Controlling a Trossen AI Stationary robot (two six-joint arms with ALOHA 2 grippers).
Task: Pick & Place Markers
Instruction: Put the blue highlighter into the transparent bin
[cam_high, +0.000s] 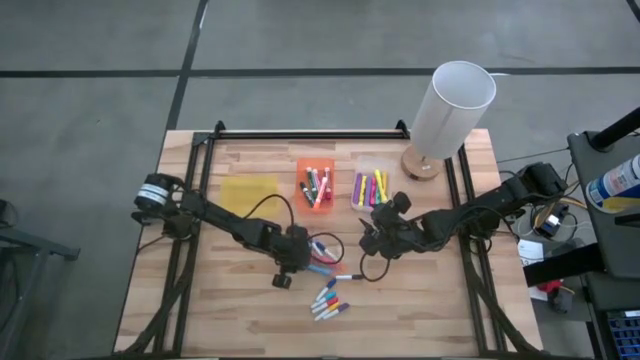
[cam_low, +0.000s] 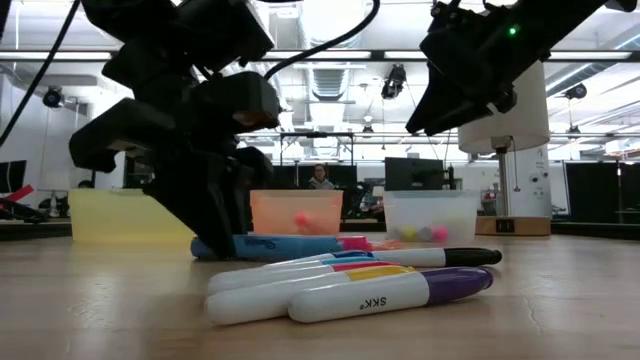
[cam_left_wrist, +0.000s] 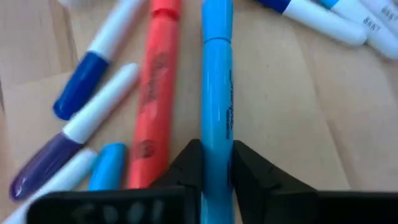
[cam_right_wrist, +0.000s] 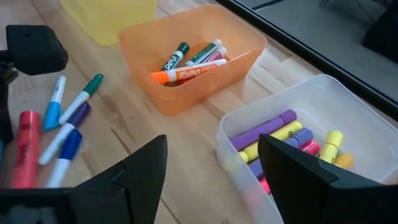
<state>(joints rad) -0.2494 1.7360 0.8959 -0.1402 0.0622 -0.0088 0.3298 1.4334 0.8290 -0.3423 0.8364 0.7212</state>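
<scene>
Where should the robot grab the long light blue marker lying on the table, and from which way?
Probably around the middle of its barrel, coming straight down from above. The light blue marker lies flat on the wooden table, so only its top and sides are free. Fingers should go on its two long sides; the red marker lies close alongside, leaving one finger little room. The left end effector already straddles it that way.

From overhead you look straight down on the whole table (cam_high: 250, 300), orange bin (cam_high: 314, 186) near its middle. Your low camera sits at tabletop height just beside the loose markers (cam_low: 350, 290), facing that bin (cam_low: 296, 212) and the room. Your left wrist view is pressed close over a blue marker (cam_left_wrist: 216, 93), somewhat blurred; your right wrist view looks down on the orange bin (cam_right_wrist: 193, 62).
</scene>
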